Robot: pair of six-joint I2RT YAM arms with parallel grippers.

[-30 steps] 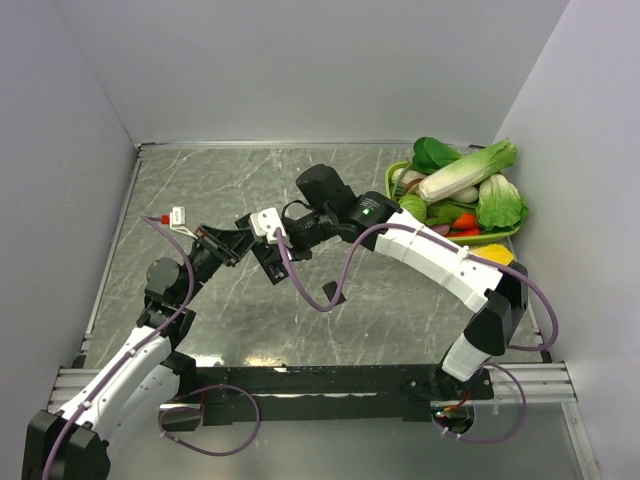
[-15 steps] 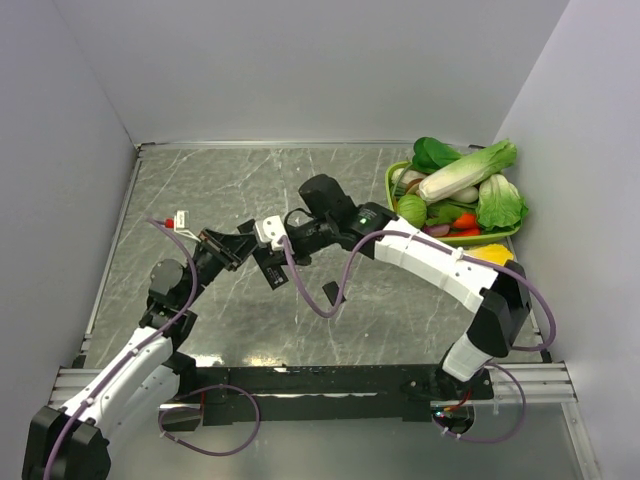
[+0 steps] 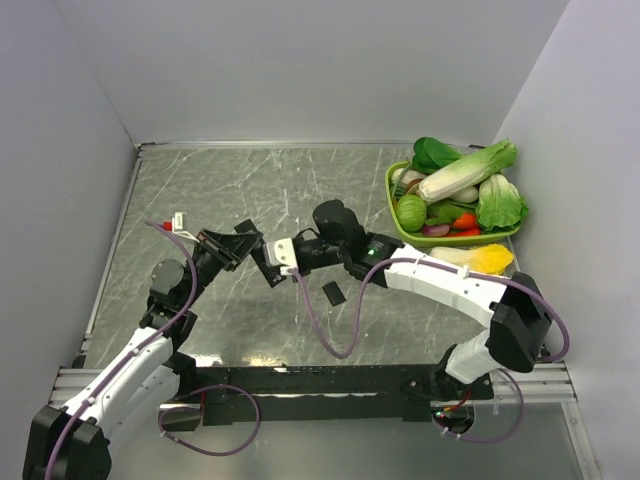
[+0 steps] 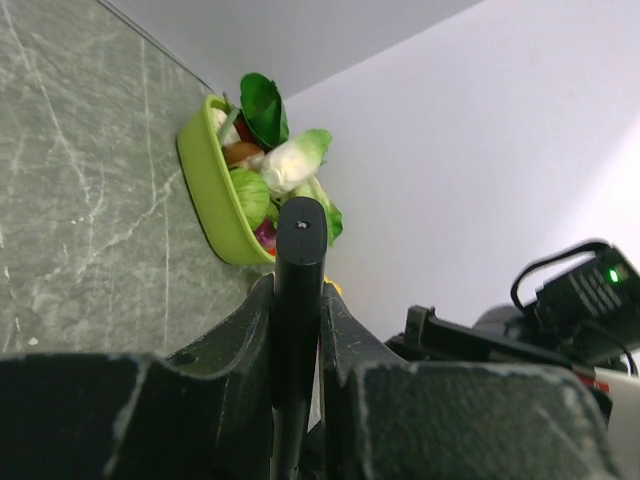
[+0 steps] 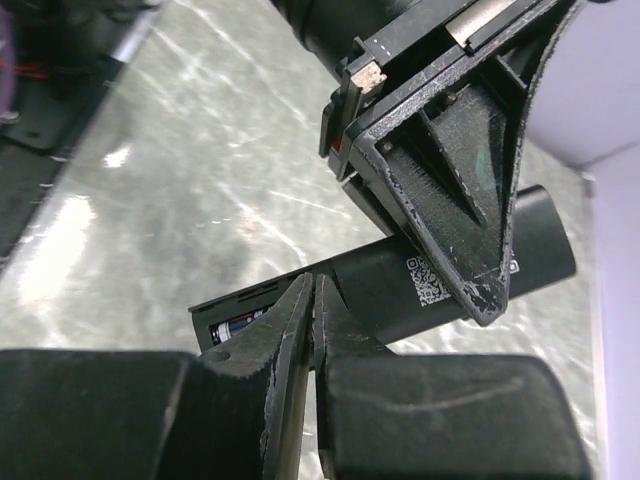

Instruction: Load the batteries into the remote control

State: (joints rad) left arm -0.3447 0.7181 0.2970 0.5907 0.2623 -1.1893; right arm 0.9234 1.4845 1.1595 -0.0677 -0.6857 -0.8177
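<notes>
The left gripper (image 4: 298, 300) clamps the remote control (image 4: 300, 240). The right gripper (image 5: 312, 298), jaws closed, has its tips at the remote control's open compartment, where one battery (image 5: 235, 327) lies.

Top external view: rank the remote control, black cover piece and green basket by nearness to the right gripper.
1. remote control, right beside the right gripper.
2. black cover piece, lying to its right.
3. green basket, far-right corner.
</notes>
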